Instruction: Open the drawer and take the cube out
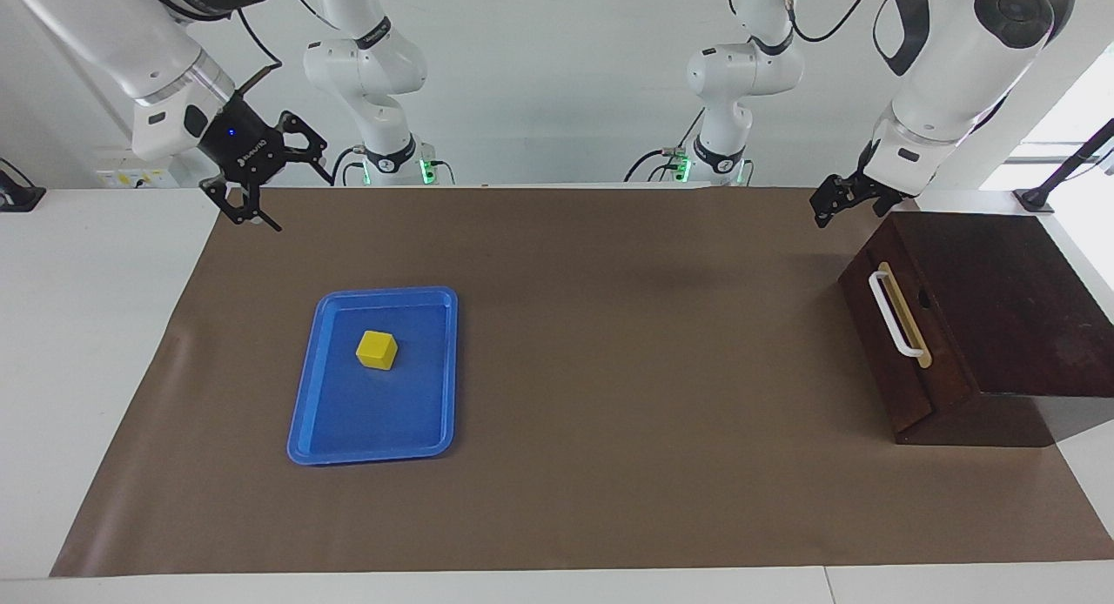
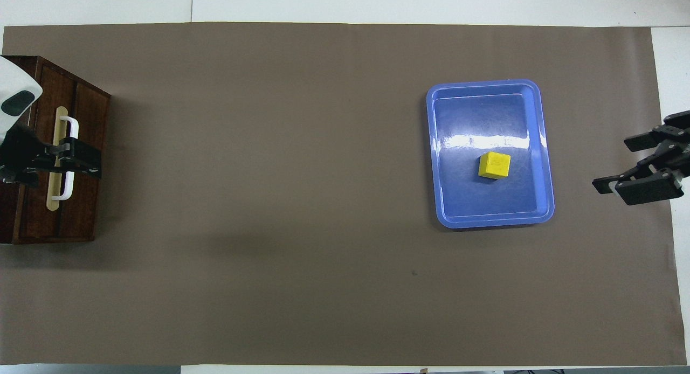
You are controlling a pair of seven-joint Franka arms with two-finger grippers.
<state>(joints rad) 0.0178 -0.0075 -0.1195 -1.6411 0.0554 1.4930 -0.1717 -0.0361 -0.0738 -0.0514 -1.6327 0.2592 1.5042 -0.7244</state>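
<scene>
Cube (image 1: 376, 350) first: the yellow block sits inside the blue tray (image 1: 439, 373), in the half of the tray nearer to my bases, touching nothing but the tray floor. The tray lies flat on the brown mat (image 1: 609, 412) that covers the desk (image 1: 87, 325), toward my right arm's end.

My right end effector (image 1: 252, 205) hangs raised over the mat's edge, well apart from the tray and toward my right arm's end of the desk. Its forearm slopes down from above, wrist bent so the fingers point down and toward the tray. The fingers stand wide apart and hold nothing. From above, only the finger links show at the picture's edge (image 2: 644, 172); the wrist and arm are cut off there.

My left end effector (image 1: 837, 202) is up in the air well away from the tray, beside the drawer (image 1: 905, 325), over the mat by the drawer's corner nearest my bases. The forearm comes down steeply from a bulky elbow. The jaws are spread and empty, though they look small and dark from across the desk. From above, this end effector (image 2: 81, 161) overlaps the white handle (image 1: 892, 315), yet the facing view shows it clear of the handle. The drawer is shut, so its inside is hidden, and its body runs partly out of the overhead view.
</scene>
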